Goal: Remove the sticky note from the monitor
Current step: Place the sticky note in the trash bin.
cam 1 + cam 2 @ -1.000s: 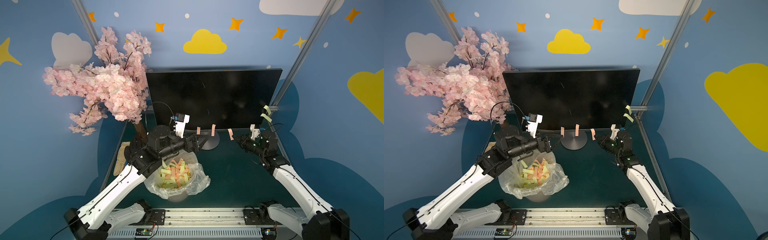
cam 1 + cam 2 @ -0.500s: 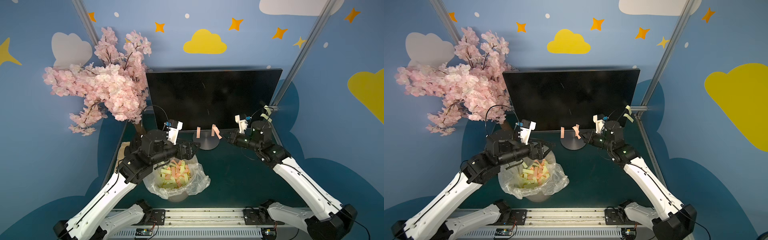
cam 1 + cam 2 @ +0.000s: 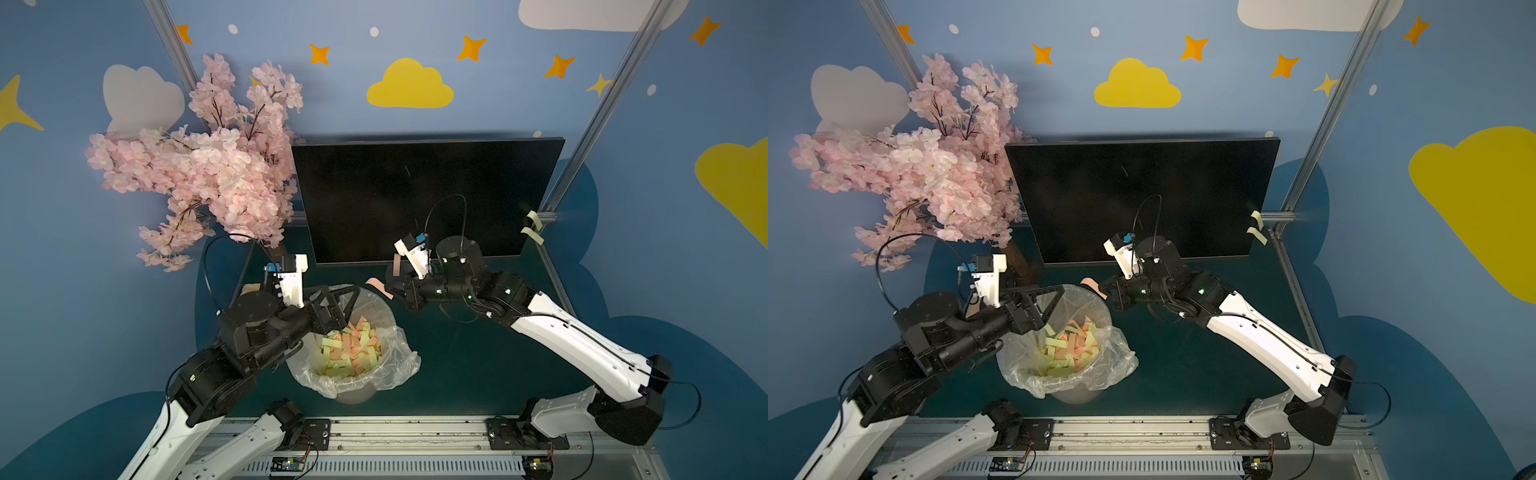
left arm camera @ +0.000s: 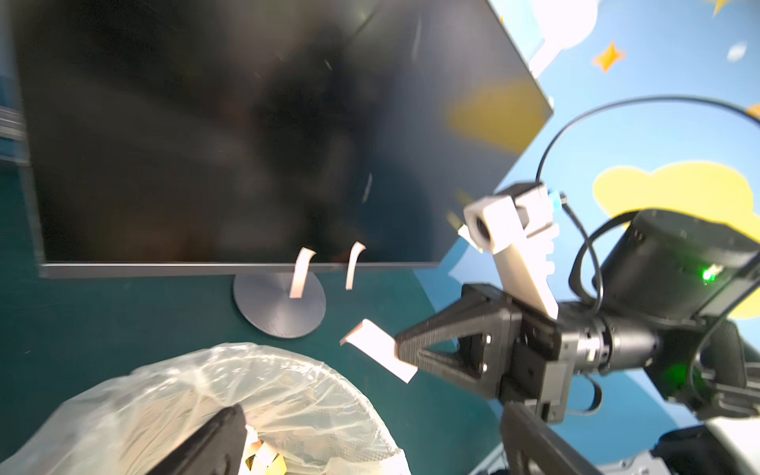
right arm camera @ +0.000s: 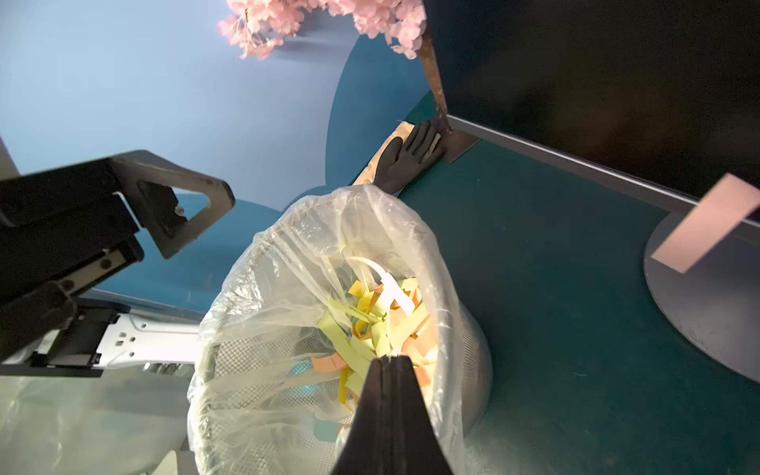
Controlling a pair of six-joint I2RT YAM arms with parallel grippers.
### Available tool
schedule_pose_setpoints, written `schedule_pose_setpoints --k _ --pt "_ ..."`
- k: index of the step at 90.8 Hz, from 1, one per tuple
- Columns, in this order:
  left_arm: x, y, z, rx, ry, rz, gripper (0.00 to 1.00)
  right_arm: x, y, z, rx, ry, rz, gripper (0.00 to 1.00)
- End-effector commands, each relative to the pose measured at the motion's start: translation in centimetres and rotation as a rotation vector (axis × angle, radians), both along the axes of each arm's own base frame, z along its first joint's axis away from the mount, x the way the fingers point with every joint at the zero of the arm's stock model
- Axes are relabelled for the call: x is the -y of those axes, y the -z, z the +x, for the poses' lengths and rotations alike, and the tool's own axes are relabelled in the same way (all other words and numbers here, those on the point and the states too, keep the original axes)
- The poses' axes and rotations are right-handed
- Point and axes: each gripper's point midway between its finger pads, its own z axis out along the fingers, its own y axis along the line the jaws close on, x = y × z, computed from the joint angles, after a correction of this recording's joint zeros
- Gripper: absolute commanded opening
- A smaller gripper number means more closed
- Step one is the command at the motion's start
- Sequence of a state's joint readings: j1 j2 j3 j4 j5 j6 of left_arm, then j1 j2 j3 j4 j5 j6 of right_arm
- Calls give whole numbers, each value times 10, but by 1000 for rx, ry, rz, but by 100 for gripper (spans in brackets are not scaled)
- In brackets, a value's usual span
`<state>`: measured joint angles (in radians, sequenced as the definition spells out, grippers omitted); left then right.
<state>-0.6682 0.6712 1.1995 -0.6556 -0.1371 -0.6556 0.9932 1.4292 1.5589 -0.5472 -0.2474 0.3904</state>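
Sticky notes [image 3: 351, 347] in pink and yellow lay heaped in the bag-lined bin [image 3: 403, 361] at the near middle of the worktop [image 3: 478, 353]. Over the bin's left rim hovered the left gripper [image 3: 347, 309], jaws spread wide and holding nothing. Just past the far right rim, the right gripper [image 4: 405, 353] was clamped shut on one end of a pink sticky note [image 4: 372, 343]. The strip jutted out free, off the monitor and, by the left wrist view, over bare worktop rather than the bag's mouth. Let go there, it might have missed the bin. Its adhesive band could as easily have left it stuck to a finger once the jaws parted. With both grippers crowding the same rim, a reach across risked a knock between the arms, or a snag in the loose plastic that tipped the bin. Farther back stood the monitor [image 3: 415, 195], where two pink strips [image 4: 302, 273] dangled from the lower bezel above the round base [image 4: 279, 316]. Two yellow strips [image 3: 534, 237] curled off its right edge, so the job looked unfinished. A hard tug on any of them could have rocked the screen. At far left, a pink blossom tree [image 3: 208, 166] crowded the screen's corner, within range of a careless left-arm swing.
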Motion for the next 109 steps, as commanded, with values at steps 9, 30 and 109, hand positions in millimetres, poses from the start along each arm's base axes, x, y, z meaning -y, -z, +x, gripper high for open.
schedule_pose_setpoints --k 9,30,109 --pt "-38 9 0 -27 -194 -57 100 -15 15 -19 98 -93 -134 0" --pt "-37 9 0 -31 -189 -57 100 -40 29 -35 130 -171 -195 0" --pt "3 -11 10 43 -19 -23 100 9 -22 20 185 79 -10 61"
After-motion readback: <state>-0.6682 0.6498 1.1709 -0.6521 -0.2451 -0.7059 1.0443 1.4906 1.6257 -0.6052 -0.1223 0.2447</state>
